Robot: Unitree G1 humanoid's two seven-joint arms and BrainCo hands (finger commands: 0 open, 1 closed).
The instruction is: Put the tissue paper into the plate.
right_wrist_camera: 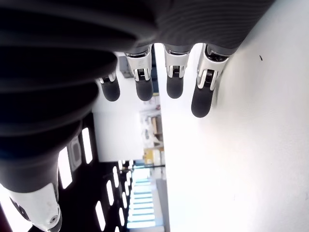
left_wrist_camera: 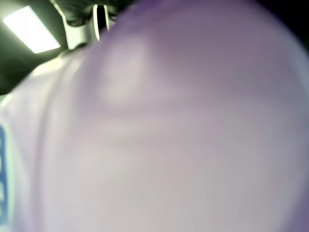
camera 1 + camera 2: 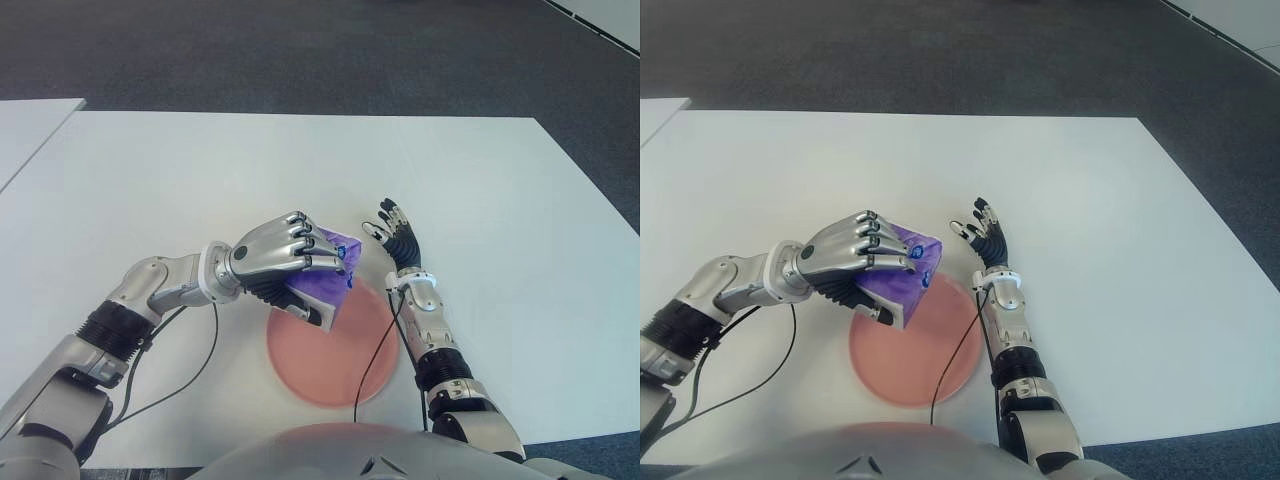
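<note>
While left hand grips purple tissue pack (print unreadable); plate below.

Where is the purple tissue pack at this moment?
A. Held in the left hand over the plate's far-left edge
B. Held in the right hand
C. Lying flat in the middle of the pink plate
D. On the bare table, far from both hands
A: the left hand has its fingers curled round the purple tissue pack above the far-left rim of the pink plate, while the right hand shows open and empty beside the plate's far right.
</note>
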